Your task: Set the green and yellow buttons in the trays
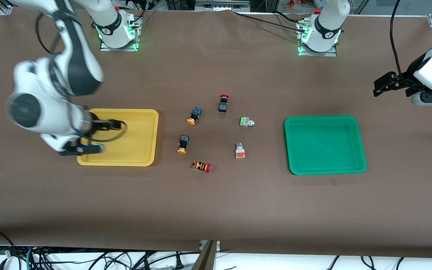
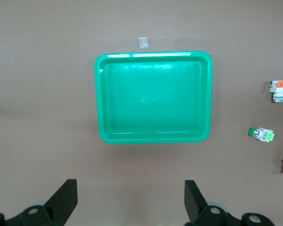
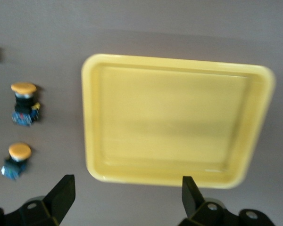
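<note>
On the brown table (image 1: 216, 210), buttons lie between the yellow tray (image 1: 141, 153) and green tray (image 1: 324, 168). The right end effector (image 3: 125, 195) hangs spread over the yellow tray's edge; the left end effector (image 2: 131, 200), also spread, is over the table's left-arm end.

yellow tray (image 1: 141, 112): interior bare; right gripper (image 1: 83, 149) hangs over its outer edge, fingers spread wide.
green tray (image 1: 324, 119): interior bare, nothing overhead.
left gripper (image 1: 383, 83): spread wide, off past the green tray at the left arm's end of the table.
button cluster (image 1: 216, 137): six pieces between the trays, gaps around each.
obstacles: red-capped button (image 1: 223, 102) and striped button (image 1: 201, 166) at the cluster's farther and nearer edges.
</note>
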`<state>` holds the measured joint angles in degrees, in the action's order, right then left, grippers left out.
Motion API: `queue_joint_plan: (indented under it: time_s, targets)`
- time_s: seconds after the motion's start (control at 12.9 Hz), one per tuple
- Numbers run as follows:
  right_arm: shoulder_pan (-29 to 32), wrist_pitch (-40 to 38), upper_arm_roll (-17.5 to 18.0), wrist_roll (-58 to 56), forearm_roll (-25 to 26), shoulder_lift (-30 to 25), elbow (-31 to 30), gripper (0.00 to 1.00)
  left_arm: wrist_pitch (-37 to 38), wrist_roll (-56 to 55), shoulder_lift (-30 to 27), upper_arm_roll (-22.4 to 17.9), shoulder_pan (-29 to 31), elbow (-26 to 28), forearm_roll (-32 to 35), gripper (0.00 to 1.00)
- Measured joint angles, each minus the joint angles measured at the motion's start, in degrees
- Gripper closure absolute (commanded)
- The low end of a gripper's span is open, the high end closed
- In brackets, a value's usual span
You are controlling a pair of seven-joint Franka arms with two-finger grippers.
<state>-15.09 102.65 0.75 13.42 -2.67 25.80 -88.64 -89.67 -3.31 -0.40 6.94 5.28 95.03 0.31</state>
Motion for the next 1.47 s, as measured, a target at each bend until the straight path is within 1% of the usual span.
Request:
queue_joint_plan:
  time_s: [0.16, 0.39, 0.47, 0.54, 0.7, 0.78, 0.85, 0.93, 1.01, 1.09, 1.32, 1.4, 1.47]
  targets:
    - [-4.90, 6.46, 0.15, 7.82, -0.61, 4.30, 0.10, 0.00, 0.03, -0.03, 0.06, 0.08, -0.01, -0.04, -0.11, 0.00]
    - [-11.68, 14.61, 0.22, 18.58, -0.68, 8.69, 0.21, 0.00, 0.36, -0.04, 0.60, 0.64, -0.10, -0.05, -0.25, 0.00]
    - [-12.90, 16.74, 0.22, 20.32, -1.21, 9.94, 0.20, 0.00, 0.45, -0.33, 1.36, 1.13, -0.20, -0.04, -0.38, 0.00]
    - [-13.76, 19.31, 0.21, 21.38, -2.90, 11.46, 0.19, 0.00, 0.47, -1.85, 2.51, 1.82, -0.30, -0.03, -0.98, 0.00]
    - [-14.58, 23.60, 0.20, 22.19, -5.26, 14.43, 0.22, 0.00, 0.16, -8.38, 5.28, 3.40, -0.55, -0.02, -4.22, 0.00]
    - [-14.67, 25.02, 0.20, 22.30, -5.54, 15.69, 0.23, 0.07, -0.88, -13.34, 6.83, 4.10, -0.91, -0.02, -6.23, 0.00]
    - [-14.67, 26.23, 0.18, 22.31, -5.58, 16.75, 0.25, 0.43, -2.30, -19.00, 8.35, 4.73, -1.46, -0.02, -7.42, 0.00]
    - [-14.68, 27.12, 0.18, 22.31, -5.59, 17.67, 0.25, 0.71, -4.17, -23.65, 9.80, 5.22, -2.36, -0.02, -7.98, 0.00]
    - [-14.70, 27.58, 0.18, 22.30, -5.59, 18.37, 0.27, 0.89, -7.11, -26.75, 11.29, 5.54, -4.02, -0.03, -8.11, 0.00]
    - [-14.73, 27.68, 0.18, 22.29, -5.59, 18.83, 0.27, 1.00, -10.64, -28.88, 12.74, 5.83, -6.20, -0.03, -8.11, 0.00]
    - [-14.96, 27.73, 0.18, 22.22, -5.59, 19.18, 0.33, 1.00, -21.24, -31.59, 17.10, 6.19, -13.07, -0.15, -8.11, 0.00]
    - [-14.98, 27.72, 0.12, 21.83, -5.57, 19.14, 0.52, 1.00, -24.43, -31.55, 19.29, 6.20, -15.48, -0.79, -7.54, 0.00]
    - [-14.91, 27.20, -0.24, 20.28, -5.54, 19.03, 0.89, 1.00, -26.44, -31.59, 22.48, 6.21, -17.88, -2.65, -5.49, 0.00]
